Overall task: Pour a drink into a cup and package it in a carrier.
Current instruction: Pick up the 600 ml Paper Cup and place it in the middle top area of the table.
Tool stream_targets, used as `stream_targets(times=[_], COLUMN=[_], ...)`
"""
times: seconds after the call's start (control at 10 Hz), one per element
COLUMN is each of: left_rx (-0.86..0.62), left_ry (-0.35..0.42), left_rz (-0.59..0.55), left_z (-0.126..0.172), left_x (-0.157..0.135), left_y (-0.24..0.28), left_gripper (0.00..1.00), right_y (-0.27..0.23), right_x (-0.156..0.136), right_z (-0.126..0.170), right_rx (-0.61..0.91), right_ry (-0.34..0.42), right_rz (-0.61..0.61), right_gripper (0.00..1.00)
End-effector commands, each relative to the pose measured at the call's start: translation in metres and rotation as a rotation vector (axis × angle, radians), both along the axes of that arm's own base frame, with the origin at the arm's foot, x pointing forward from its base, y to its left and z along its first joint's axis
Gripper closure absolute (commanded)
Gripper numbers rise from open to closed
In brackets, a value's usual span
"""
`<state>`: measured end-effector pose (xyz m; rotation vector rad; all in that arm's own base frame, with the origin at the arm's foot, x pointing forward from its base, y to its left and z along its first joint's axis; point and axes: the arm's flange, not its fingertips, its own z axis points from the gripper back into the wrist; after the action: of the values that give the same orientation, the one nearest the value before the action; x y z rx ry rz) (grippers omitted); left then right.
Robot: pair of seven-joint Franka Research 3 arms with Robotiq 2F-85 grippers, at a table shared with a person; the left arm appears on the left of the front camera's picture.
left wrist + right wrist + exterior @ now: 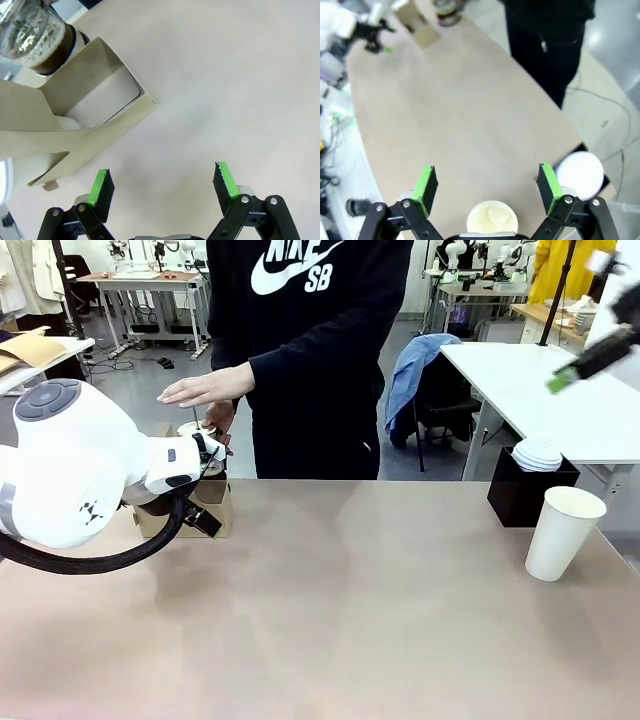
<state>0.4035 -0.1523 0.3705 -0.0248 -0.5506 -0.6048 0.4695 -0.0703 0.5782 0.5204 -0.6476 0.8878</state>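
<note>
Nearest in the front view: the bulky white left arm (70, 475), ending in the left gripper (203, 520), jaws apart and empty, just beside the brown carrier (185, 508) at the far left of the surface (340, 610). Behind the carrier, a person's hand (218, 418) on the glass jar (192, 428), and the other hand (205, 390) held flat above it. At the far right, the cup (563, 532), upright and without lid, near a black box (520, 498) topped with a stack of white lids (537, 454). High at the right edge, the right gripper (562, 380), well above the surface. In the left wrist view: green pads wide apart over bare surface, nothing between them, the carrier at upper left and the dark drink (52, 50) in the jar beyond it. In the right wrist view: jaws open as well, angled above the open mouth of the cup, with the lids just beside. To judge by the look: an empty paper cup, light and soft, easy to tip or crush, so best taken across the wall at mid-height with a gentle squeeze, not at the rim. Probably heavy, smooth and breakable, the jar, so best taken around the body. Thin and flimsy, the carrier; better lifted by its upright tab.
</note>
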Motion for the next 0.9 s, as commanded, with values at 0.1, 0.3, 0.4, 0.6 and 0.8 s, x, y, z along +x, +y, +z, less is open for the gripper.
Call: stream_targets(times=[0.1, 0.3, 0.4, 0.6, 0.8], left_rx=[-0.001, -0.001, -0.001, -0.001, -0.001], left_ry=[0.0, 0.0, 0.0, 0.0, 0.0], left_rz=[0.0, 0.0, 0.0, 0.0, 0.0], left_z=[0.0, 0.0, 0.0, 0.0, 0.0], left_x=[0.0, 0.0, 0.0, 0.0, 0.0], left_y=[0.0, 0.0, 0.0, 0.0, 0.0], left_gripper=[0.0, 0.0, 0.0, 0.0, 0.0], right_y=[-0.107, -0.147, -0.158, -0.166, -0.167], right_x=[-0.028, -0.067, -0.079, -0.083, -0.096], right_z=[-0.075, -0.122, -0.144, -0.173, -0.17], right_rx=[0.17, 0.258, 0.298, 0.372, 0.326], right_ry=[-0.044, -0.173, -0.22, -0.272, -0.237], right_rz=[0.075, 0.104, 0.116, 0.129, 0.098], right_gripper=[0.0, 0.0, 0.0, 0.0, 0.0])
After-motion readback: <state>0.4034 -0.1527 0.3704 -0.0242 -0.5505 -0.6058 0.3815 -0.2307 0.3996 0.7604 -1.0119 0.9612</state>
